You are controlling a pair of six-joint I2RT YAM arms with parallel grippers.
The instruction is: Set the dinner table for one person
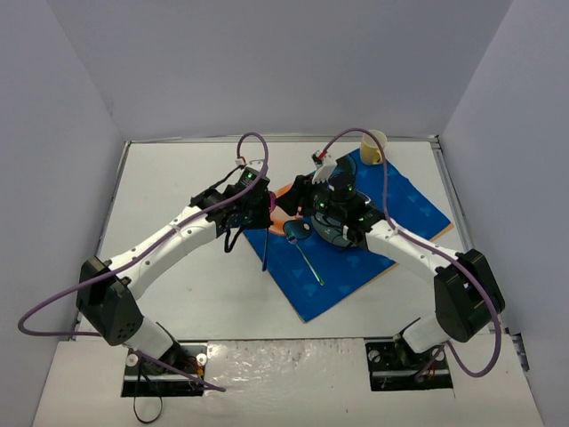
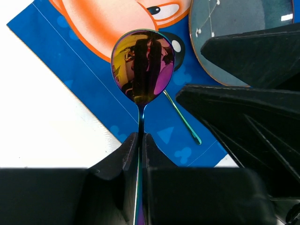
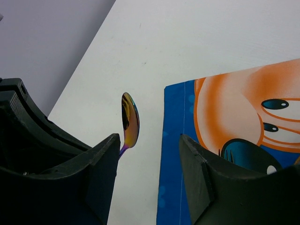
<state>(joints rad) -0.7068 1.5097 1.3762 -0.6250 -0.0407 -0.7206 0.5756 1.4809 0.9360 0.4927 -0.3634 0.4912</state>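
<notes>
On the left we see the left pincer [image 2: 140, 145] pinching the handle of a rainbow-coloured spoon [image 2: 143, 65]. The white tabletop [image 1: 178, 178] lies under both arms. At its 3 o'clock, over the blue placemat [image 1: 404, 209], the right pincer [image 3: 147, 150] stands spread and holds nothing.

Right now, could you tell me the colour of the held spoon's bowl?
The spoon's bowl is iridescent purple and gold, clearest in left wrist view.
</notes>
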